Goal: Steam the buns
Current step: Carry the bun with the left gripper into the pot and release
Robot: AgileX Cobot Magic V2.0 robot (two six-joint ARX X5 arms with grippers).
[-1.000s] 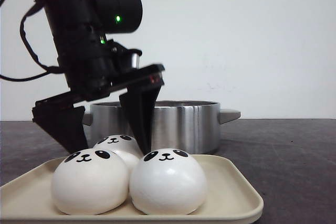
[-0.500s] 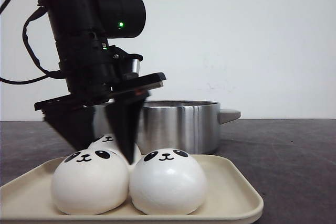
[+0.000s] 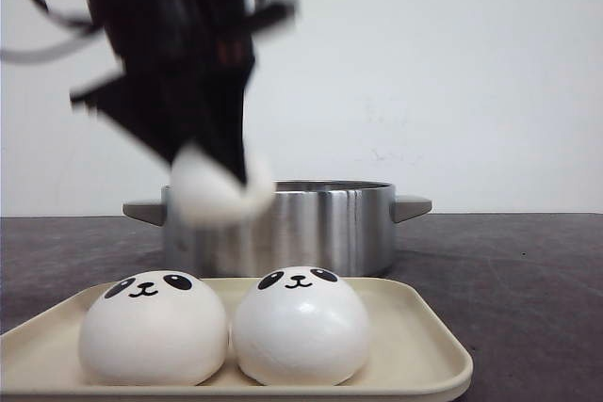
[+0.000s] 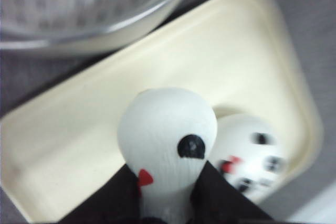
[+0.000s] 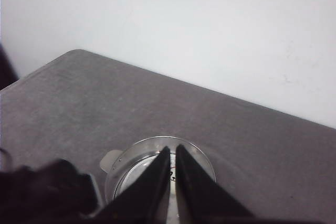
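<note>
My left gripper is shut on a white panda bun and holds it in the air, motion-blurred, in front of the steel pot. In the left wrist view the held bun bulges from between the black fingers. Two more buns sit side by side on the cream tray; one of them also shows in the left wrist view. My right gripper hangs high over the pot, its fingers almost touching and empty.
The pot has side handles and stands just behind the tray on a dark grey tabletop. A white wall is behind. In the right wrist view my left arm shows as a dark mass beside the pot.
My left gripper closed on the rear bun and lifted it off the tray to about pot-rim height. The front left bun shifted slightly left.
</note>
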